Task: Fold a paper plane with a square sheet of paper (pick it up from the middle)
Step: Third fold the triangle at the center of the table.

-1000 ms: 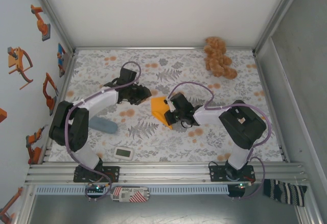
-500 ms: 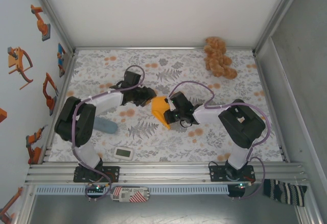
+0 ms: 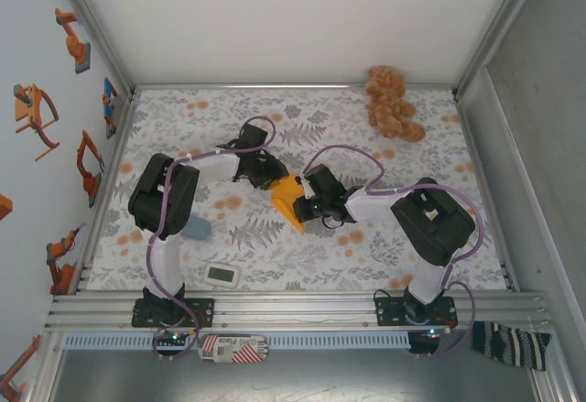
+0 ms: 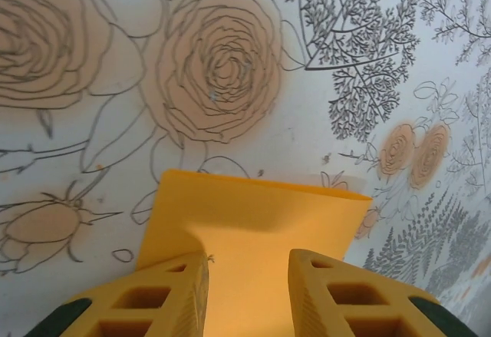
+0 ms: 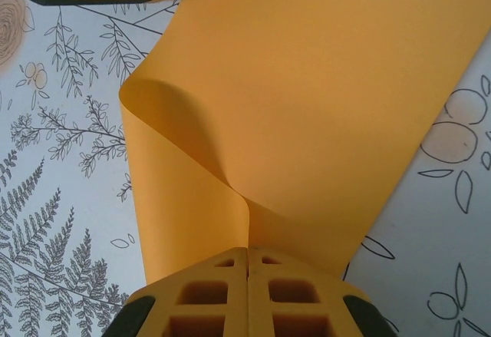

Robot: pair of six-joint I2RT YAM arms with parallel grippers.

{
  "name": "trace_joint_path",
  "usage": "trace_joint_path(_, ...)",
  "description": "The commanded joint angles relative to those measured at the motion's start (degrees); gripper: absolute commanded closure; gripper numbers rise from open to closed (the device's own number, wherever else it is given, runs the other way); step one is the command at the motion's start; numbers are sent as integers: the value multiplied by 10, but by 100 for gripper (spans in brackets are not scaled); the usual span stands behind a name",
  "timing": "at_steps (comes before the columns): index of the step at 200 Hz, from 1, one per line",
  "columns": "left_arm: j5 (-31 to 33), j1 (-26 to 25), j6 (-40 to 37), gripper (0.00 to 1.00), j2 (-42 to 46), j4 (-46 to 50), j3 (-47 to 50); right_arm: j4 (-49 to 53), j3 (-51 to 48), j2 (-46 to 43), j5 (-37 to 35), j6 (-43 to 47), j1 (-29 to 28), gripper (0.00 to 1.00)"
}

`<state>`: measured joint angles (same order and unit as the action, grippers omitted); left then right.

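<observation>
- The square sheet of paper is found near the middle of the flowered cloth, between the two arms. It is bent over on itself, so that a rounded curl is seen in the right wrist view.
- The right gripper is clenched on one edge of the paper, its fingers pressed together with the sheet pinched between them at the foot of the curl.
- The left gripper is set astride the opposite edge with its jaws parted. The sheet is seen lying in the gap, and no pinch is yet made on it (whether a closing is intended cannot be told).
- The paper is judged very light and thin, limp enough to bow under its own weight, yet ready to take a lasting crease wherever it is squeezed.
- It is judged smooth, likely to slip between hard pads unless clamped firmly, and easily torn or crumpled if it is pulled from both sides.
- Hold is best taken at an edge or corner, with little paper inside the jaws, so that the fold line is left free to be pressed flat against the cloth.
- The plush toy is seen well apart at the far right corner and is not concerned.
</observation>
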<state>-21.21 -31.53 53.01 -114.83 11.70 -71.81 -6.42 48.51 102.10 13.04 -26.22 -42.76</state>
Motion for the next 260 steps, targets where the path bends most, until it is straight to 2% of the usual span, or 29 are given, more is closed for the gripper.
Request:
trace_joint_path(1, -5, -5, -22, 67, -17, 40, -13, 4, 16, 6, 4, -9, 4, 100)
trace_joint_path(106, -4, -8, -38, 70, -37, 68, -21, 10, 29, 11, 13, -1, 8, 100)
trace_joint_path(184, -3, -9, -38, 69, -32, 69, -21, 11, 16, 10, 48, -15, 7, 100)
trace_joint_path(260, -4, -9, -39, 69, -32, 69, -21, 34, 21, 13, 36, -22, 8, 100)
